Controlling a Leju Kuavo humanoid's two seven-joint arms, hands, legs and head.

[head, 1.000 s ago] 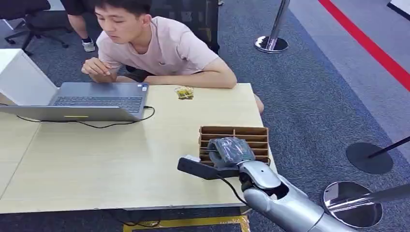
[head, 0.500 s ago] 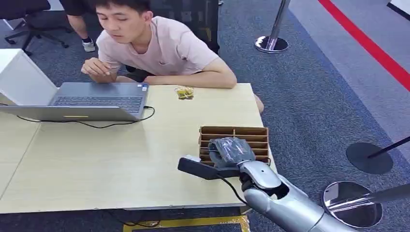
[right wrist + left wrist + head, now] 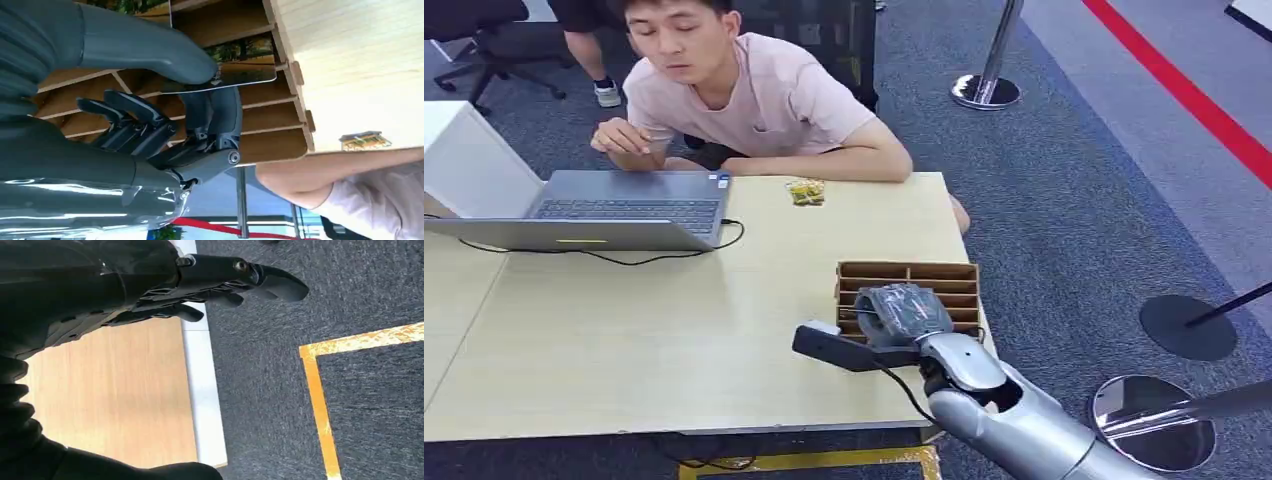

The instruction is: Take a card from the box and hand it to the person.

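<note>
Far left of the slotted brown wooden box, the dark left hand hangs off the pale wooden desk, fingers loosely apart, holding nothing. Over the box, the grey right hand pinches a glossy picture card between thumb and fingers, the card standing in its slot. The person in the pink shirt sits beyond the box, up and leftward, nearer the right arm.

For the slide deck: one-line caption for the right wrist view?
Right hand pinches a card between thumb and fingers over the slotted wooden box.
</note>
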